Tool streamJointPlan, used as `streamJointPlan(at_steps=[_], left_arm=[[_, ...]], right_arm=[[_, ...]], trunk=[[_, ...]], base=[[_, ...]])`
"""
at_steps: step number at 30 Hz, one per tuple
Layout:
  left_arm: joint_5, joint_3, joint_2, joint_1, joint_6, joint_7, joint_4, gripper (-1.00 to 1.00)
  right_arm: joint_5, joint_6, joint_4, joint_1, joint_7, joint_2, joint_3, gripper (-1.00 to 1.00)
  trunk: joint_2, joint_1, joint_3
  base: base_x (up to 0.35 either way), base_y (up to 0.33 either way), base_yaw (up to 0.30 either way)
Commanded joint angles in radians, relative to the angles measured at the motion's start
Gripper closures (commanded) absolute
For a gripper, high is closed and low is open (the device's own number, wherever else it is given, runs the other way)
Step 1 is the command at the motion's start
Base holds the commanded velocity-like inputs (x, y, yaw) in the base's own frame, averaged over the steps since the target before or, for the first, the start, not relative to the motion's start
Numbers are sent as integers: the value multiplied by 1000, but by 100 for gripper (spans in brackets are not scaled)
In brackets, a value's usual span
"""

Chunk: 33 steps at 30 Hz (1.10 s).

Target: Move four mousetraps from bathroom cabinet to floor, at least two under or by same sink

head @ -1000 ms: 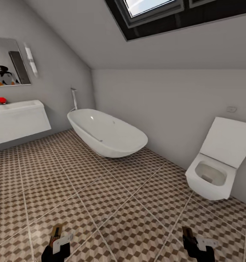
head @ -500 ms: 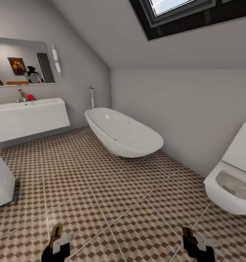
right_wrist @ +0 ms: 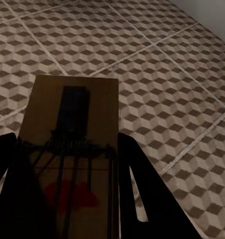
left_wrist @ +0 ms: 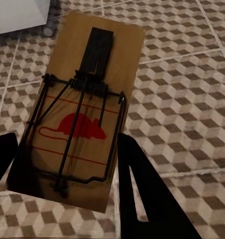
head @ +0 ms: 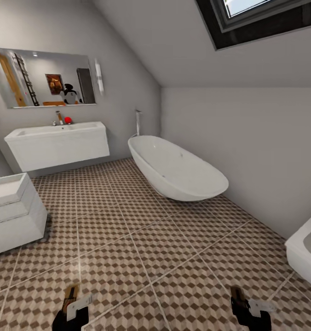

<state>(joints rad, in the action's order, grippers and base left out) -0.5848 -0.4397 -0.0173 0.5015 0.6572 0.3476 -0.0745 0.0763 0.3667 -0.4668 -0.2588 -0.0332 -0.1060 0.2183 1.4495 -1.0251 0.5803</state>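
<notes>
Above the cube-patterned tiled bathroom floor (head: 141, 239), left gripper (left_wrist: 67, 164) and right gripper (right_wrist: 67, 174) each clamp a brown wooden mousetrap (left_wrist: 87, 104) (right_wrist: 72, 124).

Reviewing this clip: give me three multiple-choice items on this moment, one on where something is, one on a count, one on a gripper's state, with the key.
1. Where does the bathtub stand relative to the bathroom sink?
A. To its right, by the far wall
B. To its left
C. Directly under it

2. How many mousetraps are being carried?
A. None
B. Two
C. Four

3. What is the left gripper doing?
A. Open over bare floor
B. Shut on a mousetrap
C. Gripping a tap

Key: 1 A, the head view shows the tub right of the sink. 2 B, one mousetrap sits between the left fingers and another mousetrap in the right gripper. 3 B, its fingers flank the board above the bathroom floor.
</notes>
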Motion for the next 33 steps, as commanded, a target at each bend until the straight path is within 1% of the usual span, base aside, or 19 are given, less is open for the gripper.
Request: streamJointPlan(at_steps=[1,33], left_arm=[[2,-7,-1,2,2,7,-4,100],[2,-7,-1,2,2,7,-4,100]], right_arm=[[5,3,0,0,-1,0,3,100],[5,3,0,0,-1,0,3,100]], trunk=[[1,0,1],[1,0,1]], base=[[0,0,285],[0,0,285]])
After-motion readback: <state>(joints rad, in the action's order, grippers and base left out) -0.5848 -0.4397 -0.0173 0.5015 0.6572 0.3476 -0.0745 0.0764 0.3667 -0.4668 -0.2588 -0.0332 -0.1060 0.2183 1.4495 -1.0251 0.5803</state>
